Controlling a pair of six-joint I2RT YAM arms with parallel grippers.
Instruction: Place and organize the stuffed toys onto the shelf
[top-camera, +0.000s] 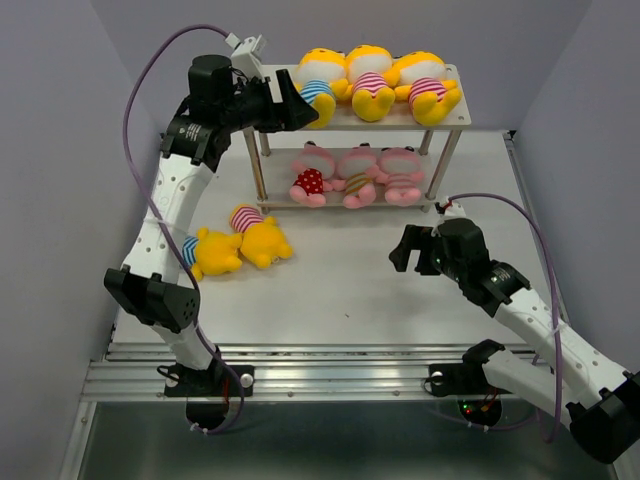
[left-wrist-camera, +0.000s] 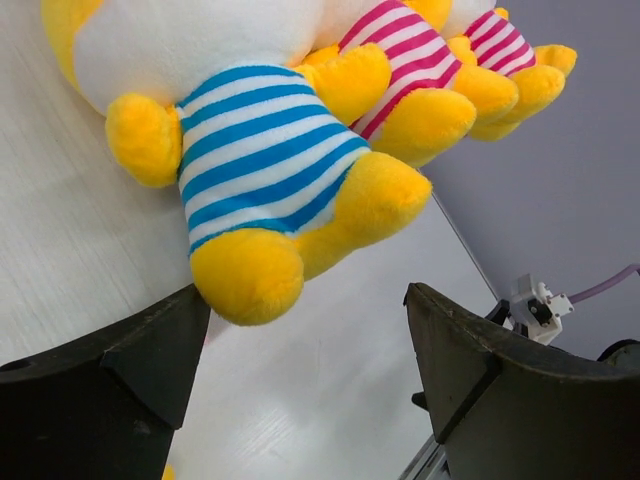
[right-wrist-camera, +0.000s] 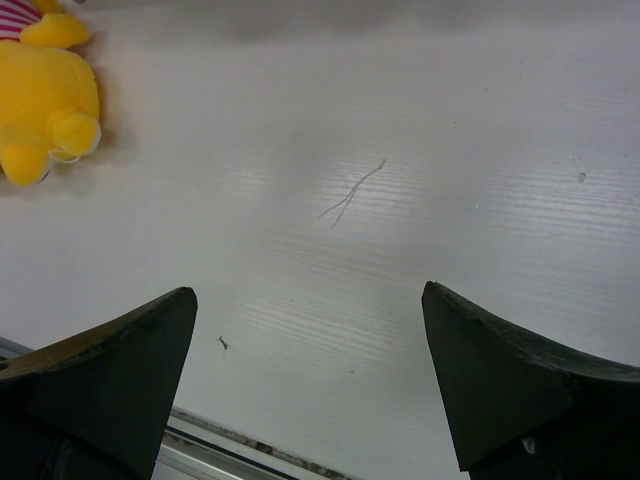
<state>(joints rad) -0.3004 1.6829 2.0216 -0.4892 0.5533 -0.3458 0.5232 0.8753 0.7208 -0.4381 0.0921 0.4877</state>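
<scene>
Left jaws: the left gripper (left-wrist-camera: 308, 300) stands wide and holds nothing; the fingers flank the feet of the blue-striped toy (left-wrist-camera: 260, 160) from below. Whether the near foot brushes one finger, I cannot tell.
Right jaws: the right gripper (right-wrist-camera: 308, 292) is spread wide and empty, hanging over the bare table (top-camera: 400, 310), well apart from the shelf (top-camera: 390, 120).
Blue-striped toy: lies on the top board (left-wrist-camera: 70, 260) at its left end, feet over the front edge, touching the pink-striped toy (left-wrist-camera: 400, 60) beside it.
Top board: three yellow toys in a row, with room for one more at the far left, by the look of it.
Lower board: three pink toys (top-camera: 358, 178) side by side.
Table: two yellow toys lie near the left arm, one in blue stripes (top-camera: 215, 252) and one in pink stripes (top-camera: 262, 240), touching each other.
Step in hand: letting go of the blue-striped toy on the top board, I judge; six of eight are shelved.
Next move: draw the left gripper straight back from the feet without dragging the toy off the edge, then go down for one of the table pair.
Care: that toy overhangs the front, so a snagged foot could tip it.
</scene>
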